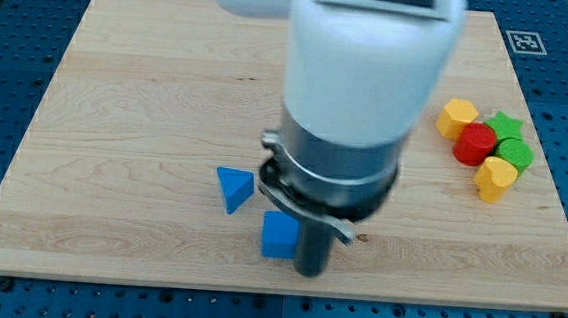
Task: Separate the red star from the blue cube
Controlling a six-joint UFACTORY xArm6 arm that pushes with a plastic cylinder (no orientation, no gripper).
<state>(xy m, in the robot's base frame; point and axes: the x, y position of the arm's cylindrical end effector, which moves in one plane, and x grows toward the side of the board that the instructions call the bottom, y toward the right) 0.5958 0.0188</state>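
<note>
The blue cube (279,235) lies near the board's bottom edge, slightly left of centre. My rod stands right beside it, and my tip (310,272) touches the board just to the cube's right and a little below it. The red star is not visible; the arm's body covers the spot where it lay. A blue triangle (234,189) lies to the upper left of the cube, apart from it.
At the view's right a cluster holds a yellow block (457,117), a red cylinder (476,143), a green star (505,124), a green block (514,153) and a yellow heart (494,178). The wooden board (116,117) lies on a blue perforated table.
</note>
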